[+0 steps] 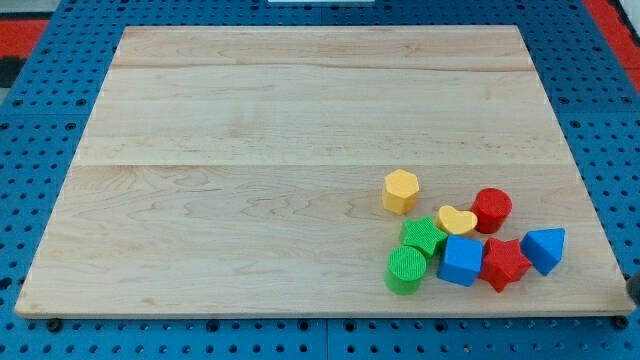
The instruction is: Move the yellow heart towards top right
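The yellow heart [457,220] lies on the wooden board [250,150] at the view's lower right, inside a tight cluster. A red cylinder [491,210] is just to its right and a green star-like block [424,237] touches its left. A blue cube [461,260] sits right below it. A yellow hexagon [401,190] stands apart at the upper left of the heart. My tip just shows at the right edge of the view.
A green cylinder [406,270], a red star-like block [503,263] and a blue triangular block [545,248] complete the cluster near the board's bottom right edge. A blue pegboard [40,180] surrounds the board.
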Controlling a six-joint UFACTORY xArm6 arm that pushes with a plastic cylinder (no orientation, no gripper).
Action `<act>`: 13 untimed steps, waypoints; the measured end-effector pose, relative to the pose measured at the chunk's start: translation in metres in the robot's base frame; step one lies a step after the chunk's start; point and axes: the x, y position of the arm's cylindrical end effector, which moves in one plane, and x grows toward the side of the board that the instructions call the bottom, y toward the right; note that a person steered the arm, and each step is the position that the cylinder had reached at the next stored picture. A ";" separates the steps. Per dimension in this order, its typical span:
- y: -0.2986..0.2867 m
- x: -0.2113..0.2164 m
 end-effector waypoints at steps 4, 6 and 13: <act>-0.149 -0.011; -0.159 -0.037; -0.167 -0.122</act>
